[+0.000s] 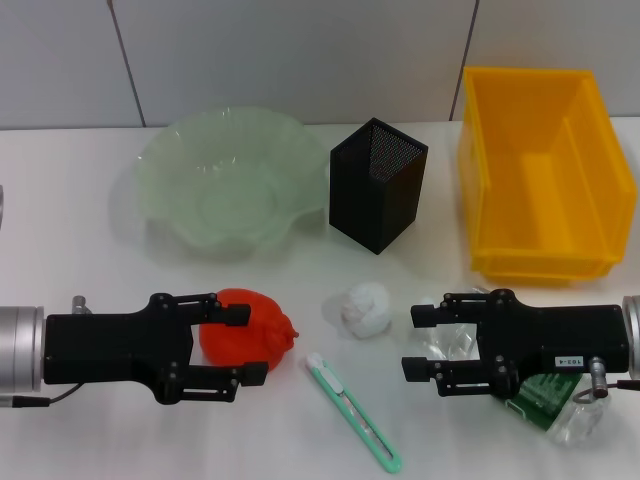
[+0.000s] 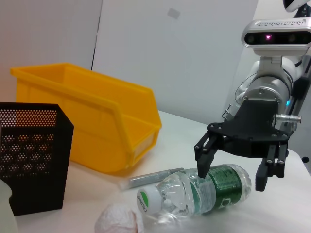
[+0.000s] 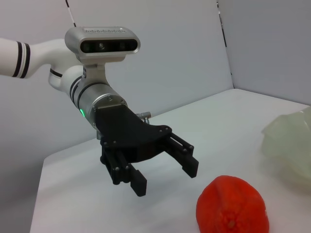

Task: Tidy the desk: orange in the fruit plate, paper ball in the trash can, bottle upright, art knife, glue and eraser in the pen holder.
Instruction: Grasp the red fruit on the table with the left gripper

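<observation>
Bright, even overhead light throughout. Soft shadows beneath the fruit plate [image 1: 225,180] toward 7 o'clock. Mild glare on the desk [image 1: 90,250]. Slight softness up close in wrist views.

bottle [image 1: 520,385]: mostly hidden under right gripper [image 1: 421,342] in head view, only label and clear ends show. orange [image 1: 245,330]: left side covered by left gripper [image 1: 247,342] fingers; cut by frame edge in right wrist view. fruit plate [image 3: 291,145] clipped there too, only a rim piece visible. pen holder [image 2: 29,155] cut at left wrist frame edge, paper ball [image 2: 119,221] cut too. thin grey rod [image 2: 153,175] partly behind the bottle, can't tell what it is.
</observation>
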`<state>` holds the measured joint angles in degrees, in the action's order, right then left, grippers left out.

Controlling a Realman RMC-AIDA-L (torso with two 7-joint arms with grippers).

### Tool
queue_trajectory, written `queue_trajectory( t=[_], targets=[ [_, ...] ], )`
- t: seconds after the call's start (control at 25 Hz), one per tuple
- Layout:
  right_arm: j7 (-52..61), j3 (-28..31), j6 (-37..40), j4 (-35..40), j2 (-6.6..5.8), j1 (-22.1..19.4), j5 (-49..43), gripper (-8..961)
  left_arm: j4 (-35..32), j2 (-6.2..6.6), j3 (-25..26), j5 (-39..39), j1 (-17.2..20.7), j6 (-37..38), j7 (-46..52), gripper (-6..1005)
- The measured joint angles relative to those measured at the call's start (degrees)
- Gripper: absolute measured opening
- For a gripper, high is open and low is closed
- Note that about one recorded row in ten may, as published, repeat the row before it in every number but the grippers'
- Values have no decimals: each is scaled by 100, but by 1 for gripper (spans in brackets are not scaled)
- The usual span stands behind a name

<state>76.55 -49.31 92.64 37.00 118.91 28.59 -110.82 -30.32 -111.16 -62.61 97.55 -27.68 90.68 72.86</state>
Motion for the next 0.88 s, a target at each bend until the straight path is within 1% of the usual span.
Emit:
queue_trajectory(
  t=[0.28, 0.72, 0.88],
  targets=[
    [0, -28, -26, 0, 13, 27, 0, 708, -137, -1, 5, 46, 38, -22, 0, 768],
    [-4, 1, -105, -92, 18, 148, -1, 708, -150, 18, 3, 47, 37, -32, 0, 741],
    [-4, 1, -112, -96, 18, 155, -1, 709, -280, 23, 3, 52, 16, -56, 0, 731]
  ],
)
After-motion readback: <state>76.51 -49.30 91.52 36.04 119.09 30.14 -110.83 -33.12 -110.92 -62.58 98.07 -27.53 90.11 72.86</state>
